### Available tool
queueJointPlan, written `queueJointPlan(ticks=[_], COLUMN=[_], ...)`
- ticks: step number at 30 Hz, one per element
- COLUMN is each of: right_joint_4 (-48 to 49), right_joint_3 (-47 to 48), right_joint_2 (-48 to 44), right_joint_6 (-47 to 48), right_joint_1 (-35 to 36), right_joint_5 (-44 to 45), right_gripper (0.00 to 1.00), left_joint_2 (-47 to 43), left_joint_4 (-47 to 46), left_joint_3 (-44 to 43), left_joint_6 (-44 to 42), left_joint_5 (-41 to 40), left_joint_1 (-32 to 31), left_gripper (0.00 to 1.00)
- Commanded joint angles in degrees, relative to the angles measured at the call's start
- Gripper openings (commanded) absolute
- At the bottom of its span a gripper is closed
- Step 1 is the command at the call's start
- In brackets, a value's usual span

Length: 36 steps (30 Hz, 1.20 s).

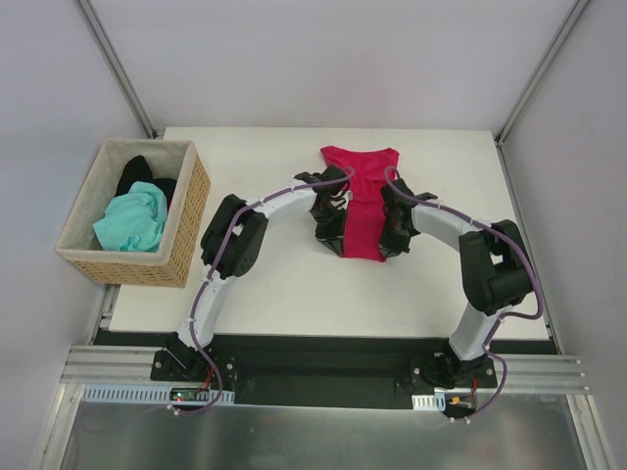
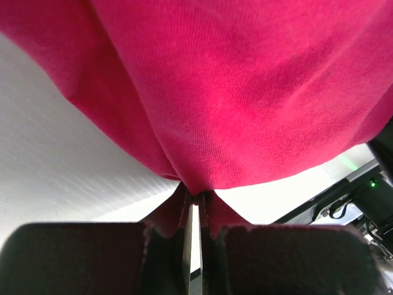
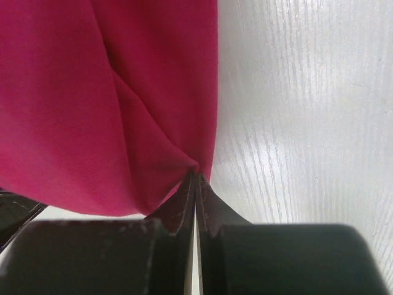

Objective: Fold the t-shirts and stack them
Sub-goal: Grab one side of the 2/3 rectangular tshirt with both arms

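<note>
Crimson cloth fills most of the left wrist view and the left part of the right one. The crimson t-shirt (image 1: 361, 191) lies on the white table (image 1: 294, 284), toward its far middle. It is gathered into a narrow strip at its near end and spreads wider at the far end. The left gripper (image 2: 195, 200) stands at the shirt's left side, its jaws clenched on a pinched fold of the red fabric, which fans out from the fingertips. The right gripper (image 3: 195, 179) is at the shirt's right side, its jaws likewise clamped tight on a ridge of the same shirt, with bare table just beside it. Well apart, at the table's left edge, a tan wicker basket (image 1: 186, 230) holds the crumpled mint-green t-shirt (image 1: 132, 223) at its near end. The black t-shirt (image 1: 142, 174) lies behind it.
</note>
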<state>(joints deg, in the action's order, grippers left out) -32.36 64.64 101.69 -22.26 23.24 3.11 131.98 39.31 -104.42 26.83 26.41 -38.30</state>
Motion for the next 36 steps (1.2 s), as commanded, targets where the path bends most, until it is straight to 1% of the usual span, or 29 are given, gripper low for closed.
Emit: queueJointPlan(ticks=[1,9,14,21,29,36], right_joint_4=[-1.1,-2.0,-2.9,-3.2,-6.4,-7.7], right_joint_3=[0.6,0.0,-1.4,-4.9,-4.9,-5.0], right_joint_2=[-5.8,-10.5,-12.8,-18.1,-23.8,-25.0], right_joint_6=[-1.2,-3.7,-5.2,-9.6,-12.2,-13.2], right_joint_1=[0.7,2.8,5.6,10.2,13.3,14.8], right_joint_5=[1.4,1.5,2.6,4.4,7.1,8.4], right_gripper=[0.01,0.01,0.01,0.01,0.01,0.01], left_joint_2=[-5.9,-12.0,-15.2,-17.7,-20.2,-23.2], left_joint_4=[1.3,1.3,1.5,1.6,1.9,2.5], left_joint_3=[1.8,6.1,8.3,10.9,13.4,14.8], left_joint_6=[0.2,1.3,1.8,2.4,3.0,4.2], left_joint_5=[-2.2,-3.2,-4.0,-5.0,-5.2,-6.1], left_joint_1=[-0.5,-0.6,-1.2,-2.8,-4.7,-6.2], left_gripper=[0.0,0.0,0.0,0.0,0.0,0.0])
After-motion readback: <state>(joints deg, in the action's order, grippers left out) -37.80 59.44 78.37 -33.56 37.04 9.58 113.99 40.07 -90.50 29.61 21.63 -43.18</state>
